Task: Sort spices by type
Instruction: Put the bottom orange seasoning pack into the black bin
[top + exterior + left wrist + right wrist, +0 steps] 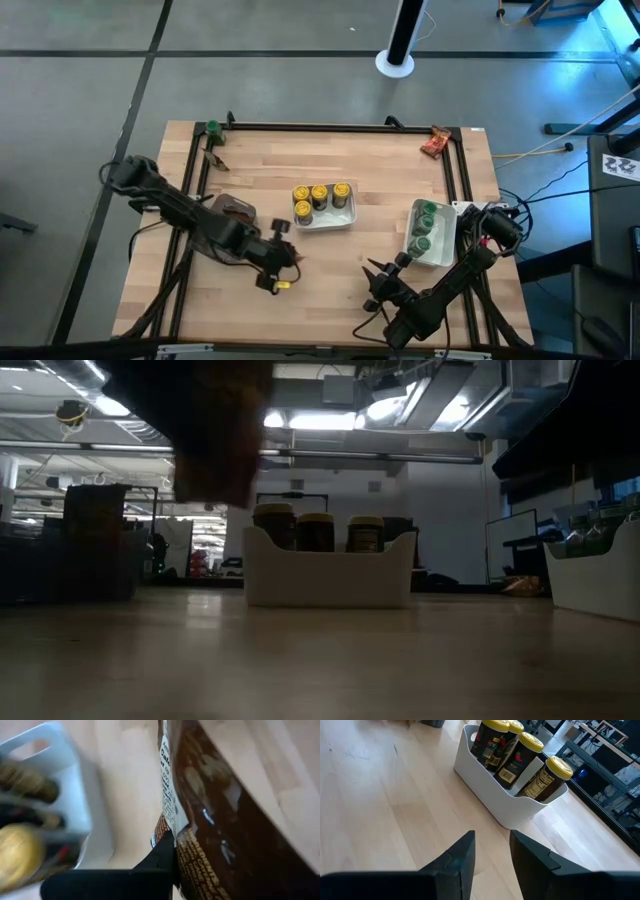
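Our left gripper (283, 262) pinches 1 brown packet (220, 820) by its edge near the bench's front; it could slip. Our right gripper (491, 850) idles narrowly parted, empty.

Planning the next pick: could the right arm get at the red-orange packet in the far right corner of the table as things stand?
Probably yes. The right gripper is empty, jaws slightly apart, and the red-orange packet lies alone; only the tray of green-lidded jars stands between, and it looks low enough to pass over.
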`<control>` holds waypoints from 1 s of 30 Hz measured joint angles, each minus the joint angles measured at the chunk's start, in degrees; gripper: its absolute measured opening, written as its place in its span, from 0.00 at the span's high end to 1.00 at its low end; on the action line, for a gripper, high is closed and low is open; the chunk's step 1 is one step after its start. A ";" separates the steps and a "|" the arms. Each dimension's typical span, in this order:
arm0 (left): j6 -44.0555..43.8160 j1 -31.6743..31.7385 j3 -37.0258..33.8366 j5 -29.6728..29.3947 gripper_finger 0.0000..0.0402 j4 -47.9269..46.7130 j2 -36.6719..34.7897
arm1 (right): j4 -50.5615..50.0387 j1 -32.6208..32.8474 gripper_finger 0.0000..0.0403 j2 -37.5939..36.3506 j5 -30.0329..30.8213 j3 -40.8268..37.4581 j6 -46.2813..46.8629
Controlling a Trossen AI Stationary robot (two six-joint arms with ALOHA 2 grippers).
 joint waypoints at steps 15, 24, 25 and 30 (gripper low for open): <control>-13.51 -4.55 -10.95 -6.05 0.96 -17.28 -21.69 | 0.31 0.01 0.70 0.00 0.01 0.00 -0.03; -16.50 -4.49 -21.45 -6.74 0.94 -20.23 -31.93 | 0.79 -0.36 0.70 0.00 0.95 0.00 -0.04; -17.24 -4.44 -22.22 -6.74 0.94 -20.46 -32.39 | 0.83 -0.38 0.70 0.00 0.94 0.00 -0.03; -21.08 -4.05 -25.80 -7.04 0.95 -20.25 -32.95 | 1.00 -1.15 0.70 0.00 0.94 0.00 -0.05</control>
